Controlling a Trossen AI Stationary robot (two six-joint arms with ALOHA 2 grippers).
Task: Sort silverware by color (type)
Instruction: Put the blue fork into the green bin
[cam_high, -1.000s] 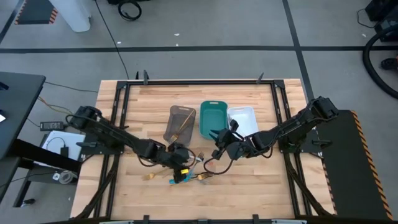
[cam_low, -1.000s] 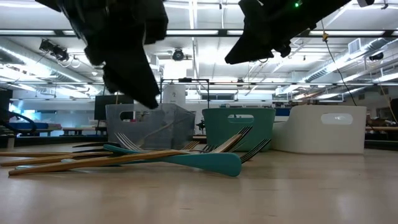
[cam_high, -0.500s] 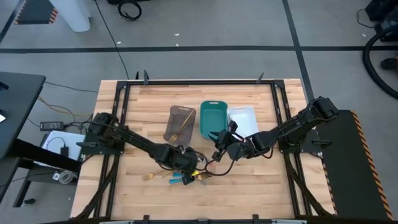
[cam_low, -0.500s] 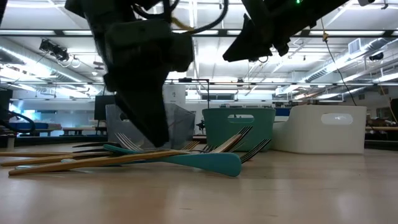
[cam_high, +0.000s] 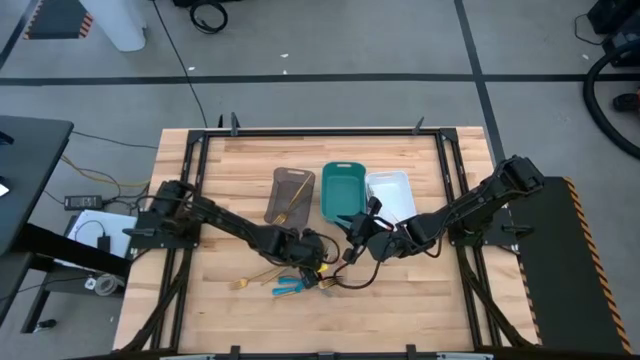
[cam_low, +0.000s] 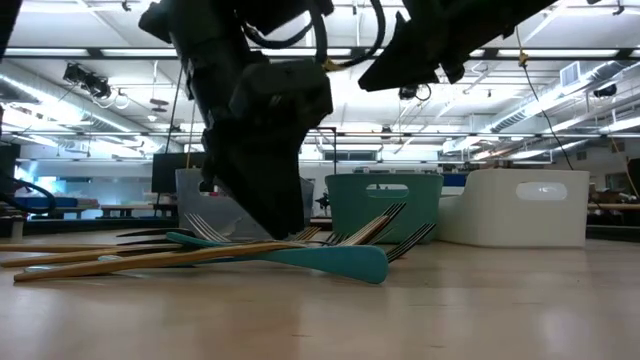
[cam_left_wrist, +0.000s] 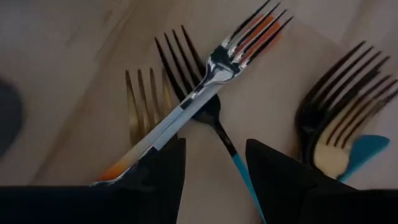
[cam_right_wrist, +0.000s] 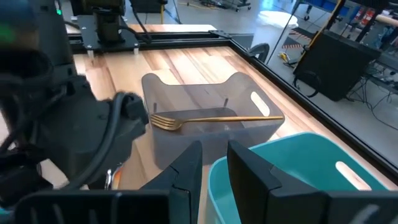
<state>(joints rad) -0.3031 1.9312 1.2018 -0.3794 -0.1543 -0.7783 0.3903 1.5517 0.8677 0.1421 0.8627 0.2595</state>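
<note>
On the left of the wooden slatted tabletop (cam_high: 200, 200), the left gripper (cam_left_wrist: 214, 163) hangs low over the loose pile of silverware (cam_high: 295, 280), its fingers (cam_left_wrist: 158, 171) spread and holding nothing. Straight ahead of it lie crossed forks: an all-silver fork rests on top of a dark fork with a blue handle (cam_left_wrist: 208, 118), and an all-gold fork (cam_left_wrist: 142, 109) lies just beside them. More dark tines and a teal handle tip (cam_left_wrist: 367, 149) sit off to one side.

To take one piece cleanly, the fingers should probably straddle the all-silver fork's neck, since it is uppermost; closing lower risks pinching the dark fork beneath and dragging both.

Behind the pile stand three trays in a row: a translucent grey-brown plastic tray (cam_high: 290, 195) already holding one gold fork (cam_right_wrist: 205, 119), a teal plastic tray (cam_high: 340, 190) and a white plastic tray (cam_high: 390, 190).

On the right, the right gripper (cam_right_wrist: 214, 165) hovers near the teal tray's near end, its fingers (cam_right_wrist: 186, 171) a little apart and empty.
</note>
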